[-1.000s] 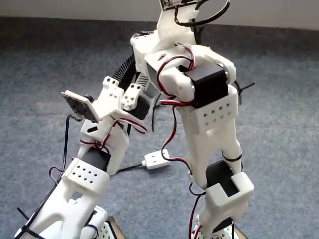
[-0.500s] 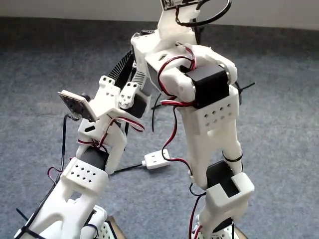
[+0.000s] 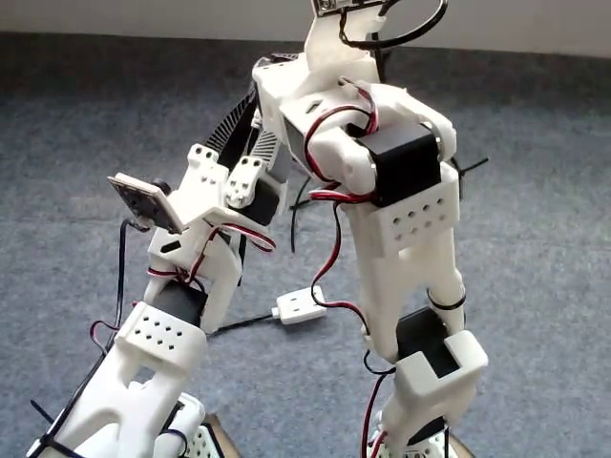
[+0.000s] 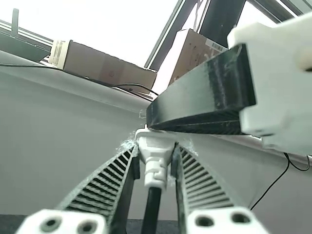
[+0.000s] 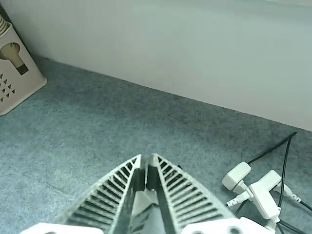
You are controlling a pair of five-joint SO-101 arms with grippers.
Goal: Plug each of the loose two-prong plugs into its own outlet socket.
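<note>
My left gripper [image 4: 155,146] is shut on a white two-prong plug [image 4: 155,161], whose black cable hangs down between the ribbed fingers. The plug's tip sits just under a black and white part of the other arm [image 4: 204,97]. In the high view this gripper [image 3: 250,110] is raised beside the right arm's wrist. My right gripper [image 5: 146,158] has its fingertips together above grey carpet; a pale shape shows lower between its fingers, and I cannot tell what it is. White plugs [image 5: 237,176] and a white adapter [image 5: 263,192] lie on the carpet beyond it. A white socket block [image 3: 298,305] with a black cable lies between the arms.
A beige perforated box [image 5: 14,63] stands by the pale wall. Thin black cables [image 5: 273,148] trail across the carpet near the plugs. Red and black wires loop around both arms. Cardboard boxes [image 4: 102,66] sit on a ledge behind.
The left arm has shifted slightly to the left, with the plug still held. The right arm has barely moved.
</note>
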